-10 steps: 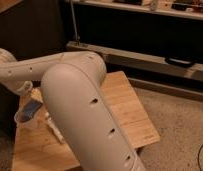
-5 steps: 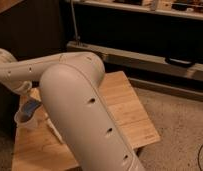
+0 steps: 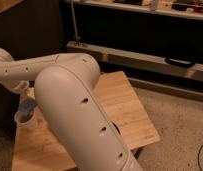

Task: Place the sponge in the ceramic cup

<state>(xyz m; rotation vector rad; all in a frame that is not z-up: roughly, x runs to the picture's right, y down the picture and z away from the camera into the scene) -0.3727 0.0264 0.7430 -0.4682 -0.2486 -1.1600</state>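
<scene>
Sponge (image 3: 27,105) just above ceramic cup (image 3: 24,120), pincer (image 3: 30,95) directly over it, largely hidden

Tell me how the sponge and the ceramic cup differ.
The sponge is blue; the ceramic cup is white. The sponge looks soft and uneven, the cup round and smooth. The sponge is higher, right at the cup's mouth; the cup stands upright on the wooden table. Both are small and sit below the gripper at the table's left edge.
</scene>
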